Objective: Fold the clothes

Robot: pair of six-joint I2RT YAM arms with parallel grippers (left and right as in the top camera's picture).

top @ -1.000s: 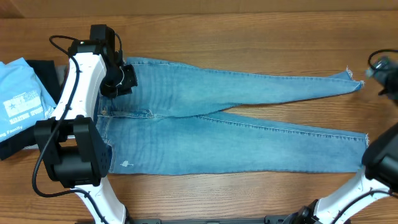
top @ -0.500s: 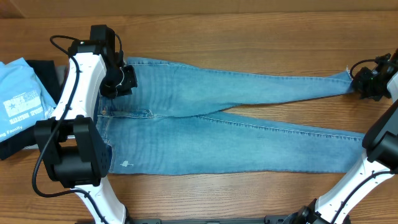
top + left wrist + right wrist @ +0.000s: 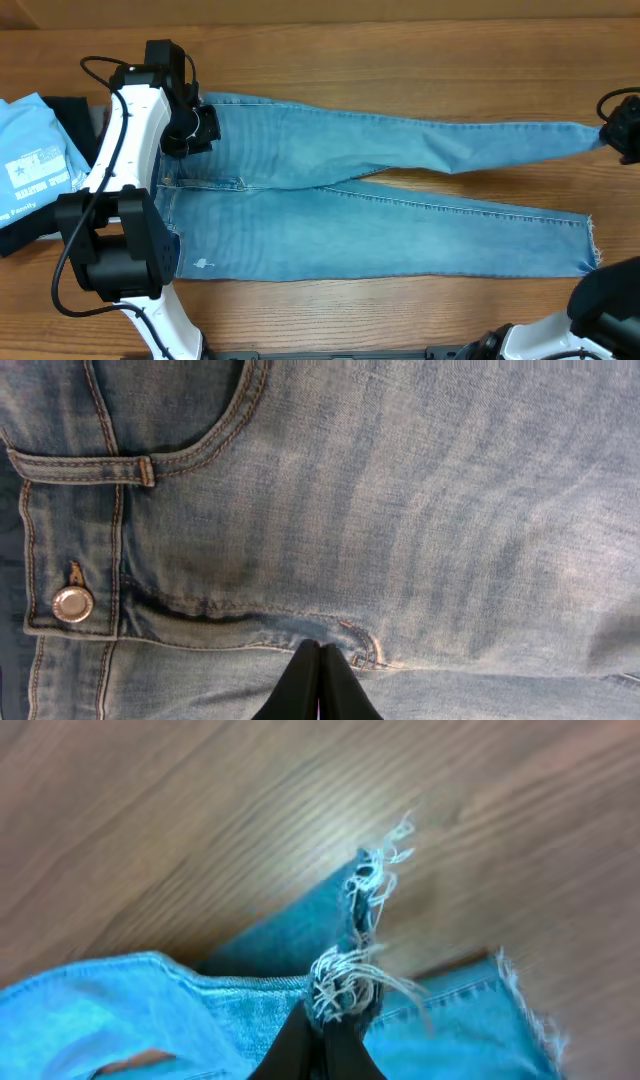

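Lying unfolded, jeans [image 3: 380, 210] are pinched at frayed hem [image 3: 345, 982] by the right hand [image 3: 322, 1032], the left hand hovering empty above the waist, likely for straightening.

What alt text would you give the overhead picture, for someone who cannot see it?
Light blue jeans lie flat on a wooden table, waist at left, legs running right. The right gripper pinches the far leg's hem at the right edge; the left gripper hovers above the waist. A pale blue T-shirt lies far left.
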